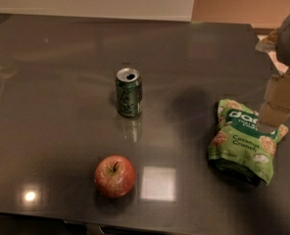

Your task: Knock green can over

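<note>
Entry, single camera view, looking down onto a dark, glossy table (52, 82).

The green can (129, 92) is being observed standing upright, a little left of the table's centre. Its silver top is being presented to the camera, with the pull-tab opening showing dark. Pale script lettering is being seen on its side. A faint reflection of the can is being thrown onto the surface just in front of it. The can is not being touched by anything.

The gripper (277, 102) is being seen at the right edge of the view, hanging over the right side of the table, above the upper right corner of the snack bag (243, 141). It is being held well apart from the green can, with a stretch of bare table between them. The gripper is open, and nothing is being held in it.

A soft dark shadow (194, 106) is being cast on the table between the can and the bag.

The snack bag, green with white lettering, is being noted lying flat on the right; "Coconut Crunch" is being read on it.

A red apple (114, 176) is being noted near the front edge, stem up, in front of the can and apart from it. A bright square glare (157, 183) is being reflected just beside the apple, on its right.
</note>
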Robot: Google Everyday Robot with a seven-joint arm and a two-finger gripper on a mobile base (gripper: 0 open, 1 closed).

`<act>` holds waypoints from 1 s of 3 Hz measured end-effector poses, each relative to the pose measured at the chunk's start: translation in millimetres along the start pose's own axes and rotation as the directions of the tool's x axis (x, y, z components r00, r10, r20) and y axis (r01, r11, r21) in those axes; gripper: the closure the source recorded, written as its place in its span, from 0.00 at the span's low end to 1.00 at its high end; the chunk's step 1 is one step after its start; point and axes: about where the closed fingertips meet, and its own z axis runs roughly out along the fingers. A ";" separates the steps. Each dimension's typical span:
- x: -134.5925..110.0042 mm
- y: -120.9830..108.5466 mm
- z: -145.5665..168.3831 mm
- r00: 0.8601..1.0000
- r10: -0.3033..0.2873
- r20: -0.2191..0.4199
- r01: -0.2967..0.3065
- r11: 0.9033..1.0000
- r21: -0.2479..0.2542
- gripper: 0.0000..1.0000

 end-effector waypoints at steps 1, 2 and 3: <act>-2.8 -0.6 0.1 1.000 -0.004 0.004 0.004 1.000 0.001 0.00; -28.9 -3.3 12.9 0.998 -0.015 0.054 0.017 0.999 -0.035 0.00; -65.7 -3.5 31.4 0.992 -0.016 0.124 0.025 0.997 -0.070 0.00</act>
